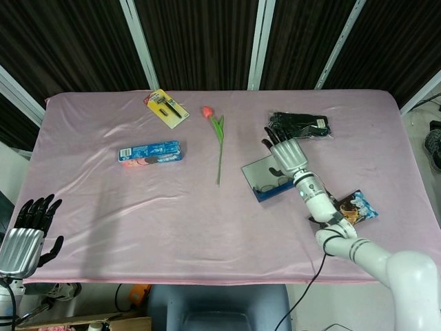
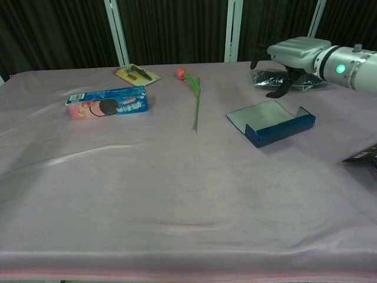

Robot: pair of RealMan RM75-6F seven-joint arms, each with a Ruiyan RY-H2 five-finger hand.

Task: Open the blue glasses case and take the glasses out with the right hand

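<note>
The blue glasses case (image 1: 270,191) (image 2: 280,129) lies open right of the table's middle, its grey-lined lid (image 1: 255,173) (image 2: 258,112) folded flat toward the left. Dark shapes show inside the case in the head view; I cannot tell them apart clearly. My right hand (image 1: 286,156) (image 2: 291,54) hovers above the case's far side, fingers spread and curved downward, holding nothing. My left hand (image 1: 29,231) hangs off the table's near left corner, fingers apart and empty; the chest view does not show it.
A blue cookie box (image 1: 150,152) (image 2: 107,103) lies at the left. A tulip (image 1: 219,141) (image 2: 195,100) lies mid-table. A yellow tool card (image 1: 167,108) (image 2: 136,73) sits at the back. A black packet (image 1: 303,125) (image 2: 272,79) lies behind the case, a snack bag (image 1: 353,207) near the right edge.
</note>
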